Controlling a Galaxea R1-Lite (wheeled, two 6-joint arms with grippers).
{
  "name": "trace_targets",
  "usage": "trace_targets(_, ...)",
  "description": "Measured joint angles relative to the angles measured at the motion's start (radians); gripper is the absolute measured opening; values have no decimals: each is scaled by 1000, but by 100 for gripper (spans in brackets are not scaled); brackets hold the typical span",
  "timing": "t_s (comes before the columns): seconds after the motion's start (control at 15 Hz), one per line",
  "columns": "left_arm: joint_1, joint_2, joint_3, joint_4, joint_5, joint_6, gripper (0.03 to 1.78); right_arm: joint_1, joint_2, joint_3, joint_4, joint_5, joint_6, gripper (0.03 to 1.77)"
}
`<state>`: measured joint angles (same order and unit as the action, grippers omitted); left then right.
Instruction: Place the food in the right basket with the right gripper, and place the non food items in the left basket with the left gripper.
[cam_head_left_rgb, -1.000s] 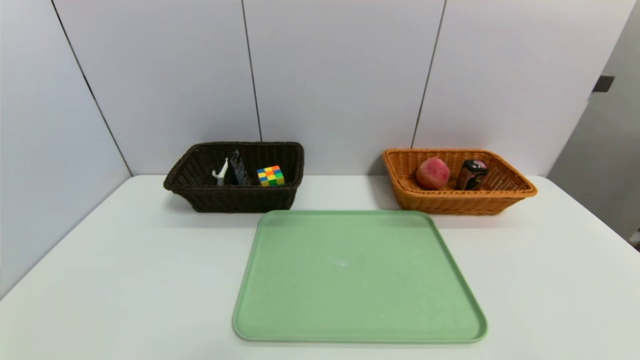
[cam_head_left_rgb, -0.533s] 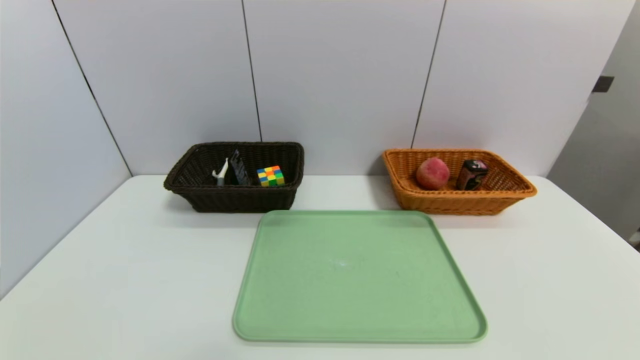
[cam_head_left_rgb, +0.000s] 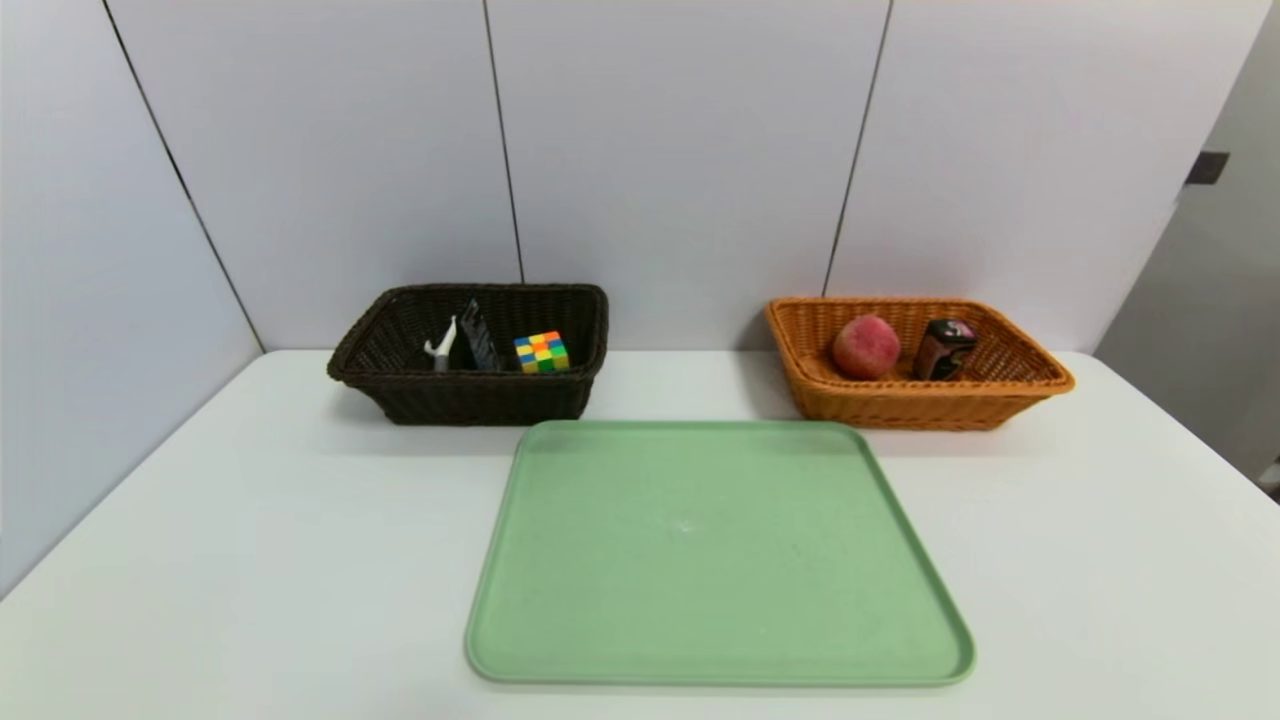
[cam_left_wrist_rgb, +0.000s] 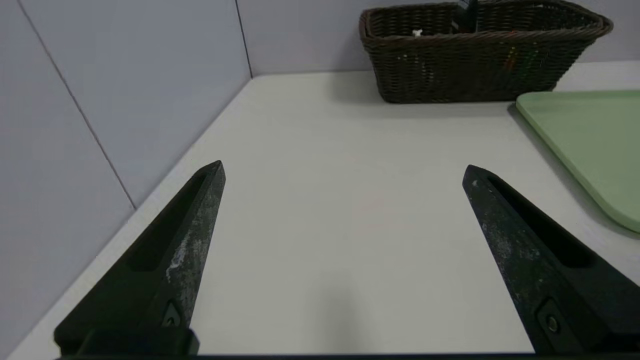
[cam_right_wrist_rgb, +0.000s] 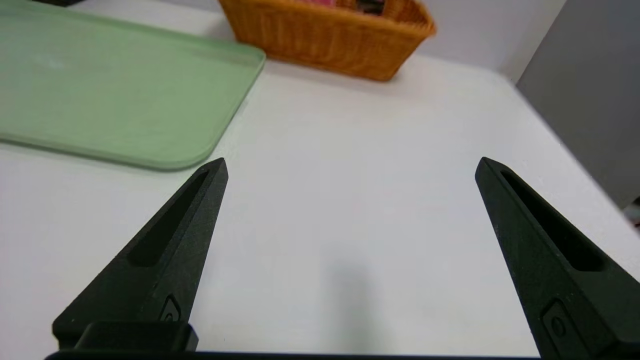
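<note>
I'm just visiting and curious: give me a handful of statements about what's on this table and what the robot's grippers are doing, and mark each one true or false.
1. The peach lies in the orange-tan basket. True.
2. The green tray holds the puzzle cube. False: the tray is bare; the puzzle cube sits in the dark brown basket.
3. The left gripper is open and holds nothing. True.
4. The right gripper is clamped on the small black box. False: it is open and empty over the table; the small black box is in the orange-tan basket.
5. The peeler and the black tube share the dark brown basket. True.
</note>
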<state>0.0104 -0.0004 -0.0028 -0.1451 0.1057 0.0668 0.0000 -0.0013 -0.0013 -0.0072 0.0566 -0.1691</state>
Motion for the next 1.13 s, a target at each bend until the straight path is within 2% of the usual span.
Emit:
trace_targets(0.13, 0, 0, 2, 74, -63, -51, 169, 0, 0, 0, 13, -21, 81, 171)
trace_targets(0.27, 0, 0, -6, 169, -90, -65, 169, 0, 0, 1, 9, -53, 161, 171)
trace_targets(0.67, 0, 0, -11, 170, -77, -147, 169, 0, 0, 1, 7, -57, 171, 171)
trace_targets(1.13, 0, 0, -9, 168, -69, -151, 169, 0, 0, 1, 7, -59, 171, 171)
